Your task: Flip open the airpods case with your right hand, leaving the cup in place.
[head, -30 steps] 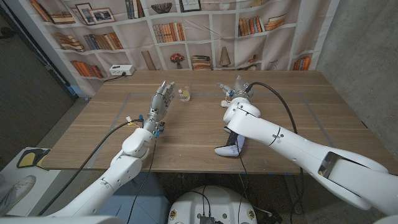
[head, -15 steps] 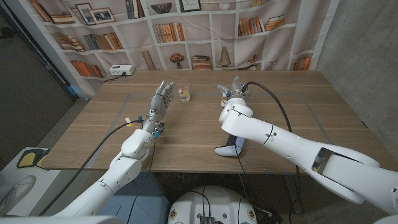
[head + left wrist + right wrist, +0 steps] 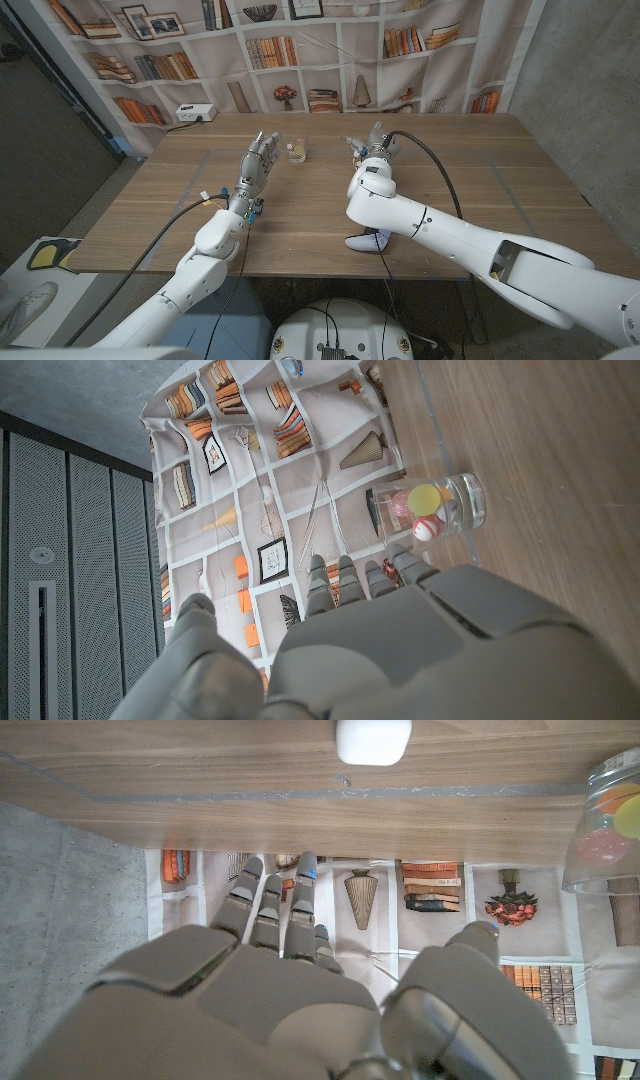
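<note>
The white AirPods case (image 3: pixel 373 740) lies closed on the wooden table (image 3: pixel 300 215), below my right hand (image 3: pixel 290 980). The right hand (image 3: pixel 368 147) hovers at the far middle of the table with fingers spread, holding nothing and not touching the case. A clear cup (image 3: pixel 296 152) with coloured balls inside stands upright to its left; the same cup (image 3: pixel 610 820) sits beside the case in the right wrist view. My left hand (image 3: pixel 258 160) stands upright with fingers apart, close beside the cup (image 3: pixel 435 510), empty.
A white game controller (image 3: pixel 365 240) lies near the front edge under my right arm. A white power strip (image 3: pixel 195 113) sits at the back left corner. A bookshelf backdrop (image 3: pixel 300 60) hangs behind the table.
My right hand and forearm have shifted a little to the left, toward the cup. The left hand and the cup have stayed put.
</note>
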Controlling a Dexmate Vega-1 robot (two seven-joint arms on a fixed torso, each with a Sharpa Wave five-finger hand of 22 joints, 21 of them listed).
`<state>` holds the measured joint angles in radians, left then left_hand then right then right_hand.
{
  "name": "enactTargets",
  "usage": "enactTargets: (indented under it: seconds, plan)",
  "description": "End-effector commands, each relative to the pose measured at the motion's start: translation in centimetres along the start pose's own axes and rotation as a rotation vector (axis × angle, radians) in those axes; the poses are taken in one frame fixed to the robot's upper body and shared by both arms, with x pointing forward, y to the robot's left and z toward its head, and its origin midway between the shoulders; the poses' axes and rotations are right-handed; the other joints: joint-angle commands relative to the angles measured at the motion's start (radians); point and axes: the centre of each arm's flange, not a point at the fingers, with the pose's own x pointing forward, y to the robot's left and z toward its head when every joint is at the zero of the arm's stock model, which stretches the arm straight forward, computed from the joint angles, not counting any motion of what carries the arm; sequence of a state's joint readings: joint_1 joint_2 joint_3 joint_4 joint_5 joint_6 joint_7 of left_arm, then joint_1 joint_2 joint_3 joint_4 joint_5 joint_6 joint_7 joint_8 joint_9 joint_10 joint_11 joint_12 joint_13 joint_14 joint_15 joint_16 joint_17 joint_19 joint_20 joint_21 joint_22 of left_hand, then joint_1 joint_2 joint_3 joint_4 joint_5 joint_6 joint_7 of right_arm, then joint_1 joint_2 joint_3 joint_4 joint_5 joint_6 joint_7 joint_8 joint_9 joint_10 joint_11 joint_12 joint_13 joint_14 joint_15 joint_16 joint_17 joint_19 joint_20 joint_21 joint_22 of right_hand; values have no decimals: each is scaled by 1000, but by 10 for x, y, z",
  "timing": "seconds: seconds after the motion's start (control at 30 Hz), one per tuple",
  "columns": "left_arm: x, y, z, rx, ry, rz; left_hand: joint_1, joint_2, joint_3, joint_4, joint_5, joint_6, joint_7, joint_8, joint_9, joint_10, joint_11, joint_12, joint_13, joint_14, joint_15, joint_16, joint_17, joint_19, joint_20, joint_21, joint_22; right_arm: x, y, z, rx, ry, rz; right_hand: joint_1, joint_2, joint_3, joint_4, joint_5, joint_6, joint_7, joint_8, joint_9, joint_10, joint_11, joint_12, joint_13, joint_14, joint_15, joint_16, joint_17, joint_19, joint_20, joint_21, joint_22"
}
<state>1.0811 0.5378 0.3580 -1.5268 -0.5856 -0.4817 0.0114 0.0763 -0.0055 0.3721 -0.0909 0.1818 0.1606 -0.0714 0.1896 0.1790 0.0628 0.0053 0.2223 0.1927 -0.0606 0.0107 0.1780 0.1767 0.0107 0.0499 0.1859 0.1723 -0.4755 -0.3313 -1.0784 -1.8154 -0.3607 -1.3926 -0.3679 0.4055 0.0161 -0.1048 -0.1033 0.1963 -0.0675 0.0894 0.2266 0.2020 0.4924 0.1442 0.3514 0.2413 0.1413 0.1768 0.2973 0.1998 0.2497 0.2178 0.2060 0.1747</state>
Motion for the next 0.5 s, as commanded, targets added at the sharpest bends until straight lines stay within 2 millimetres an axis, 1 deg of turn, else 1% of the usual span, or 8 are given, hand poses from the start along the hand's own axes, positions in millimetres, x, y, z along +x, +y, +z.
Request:
enactTargets:
  seconds: [0.03, 0.13, 0.5]
  plan:
    - [-5, 1, 0, 0, -4, 4, -7, -3, -7, 0, 10, 7, -5, 1, 4, 5, 3, 3, 3, 0, -1, 8, 3, -1, -3, 9, 3, 3, 2, 4, -42, 27, 18, -4, -6, -6, 0, 7, 8, 0, 0, 3, 9, 1, 3, 2, -5, 5, 0, 0, 19, 0, 5, 2]
    - [-6, 0, 0, -1, -7, 5, -7, -3, -7, 0, 11, 6, -5, 1, 4, 4, 1, 3, 3, 0, -1, 8, 3, -1, -3, 8, 3, 4, 4, 5, -48, 34, 25, -5, -5, -7, 1, 8, 8, 0, -1, 3, 0, 2, -3, 0, -8, 9, -3, 0, 23, 0, 5, 2]
    - [-10, 2, 2, -2, -12, 11, -9, -3, -8, 0, 11, 4, -6, 0, 4, 4, 2, 2, 3, -1, -2, 7, 3, -1, -3, 8, 3, 6, 8, 8, -68, 41, 36, -5, -3, -6, 2, 9, 8, 0, -2, 3, 6, 0, -5, -1, -8, 5, -4, 0, 26, 1, 4, 2]
